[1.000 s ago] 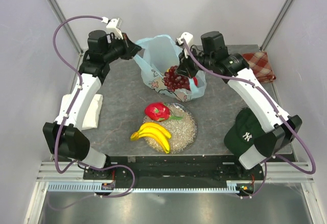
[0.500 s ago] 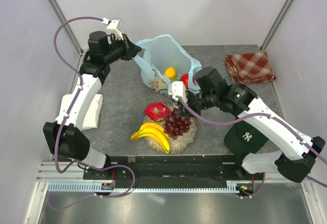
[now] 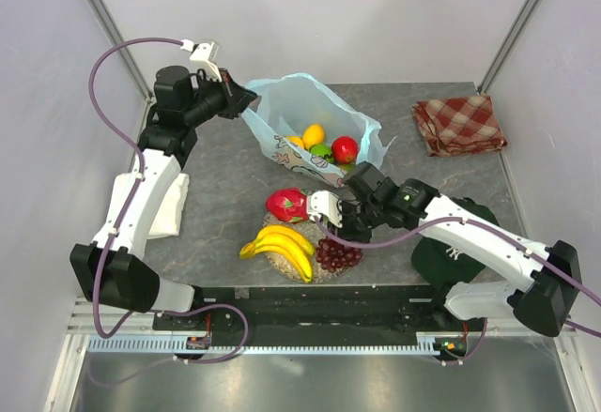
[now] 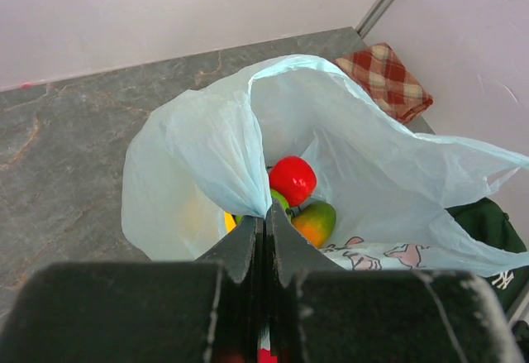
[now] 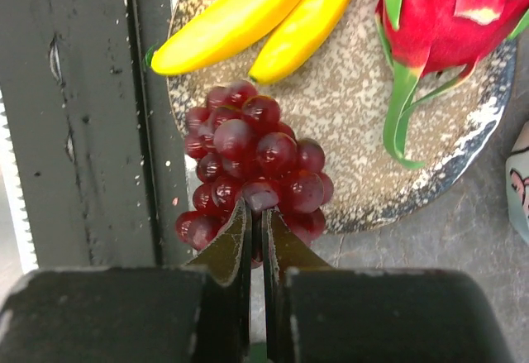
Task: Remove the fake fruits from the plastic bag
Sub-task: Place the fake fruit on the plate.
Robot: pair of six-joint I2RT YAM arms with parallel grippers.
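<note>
The left jaws are pressed flat together on a pinched fold of the plastic bag's [image 4: 207, 131] rim, at the bag's 10 o'clock corner in the top view, holding the mouth open. The right jaws stand almost together, their tips nipping the near end of the grapes [image 5: 248, 164]. The bunch sits at the 4 o'clock rim of a speckled plate [image 5: 355, 107] and overhangs it slightly. Whether its weight is on the plate or on the jaws cannot be told. The left arm [image 3: 141, 196] climbs from its base at 7 o'clock along the tabletop's [image 3: 216, 168] left edge, and its wrist is bent over toward 3 o'clock. The right arm [image 3: 488, 234] lies low and stretched from 5 o'clock toward the middle, its wrist tipped down over the plate. The bag is thin, light blue, translucent and crinkled, with dark printed marks on its side, and it sits at 12 o'clock of the plate. Inside it lie a glossy red apple [image 4: 293, 179], a green-orange mango [image 4: 314, 221] touching the apple, and a small yellow piece [image 3: 313, 135]. On the plate, a smooth yellow banana bunch [image 5: 248, 16] lies at 8 o'clock and a pink-red dragon fruit [image 5: 446, 16] with green leaf tips at 11 o'clock. The grapes are dark purple, round and shiny. A red checked cloth [image 3: 460, 123] lies at 2 o'clock of the grey, stone-patterned tabletop, and a dark green cap [image 3: 434, 260] sits at 4 o'clock, partly under the right arm.
</note>
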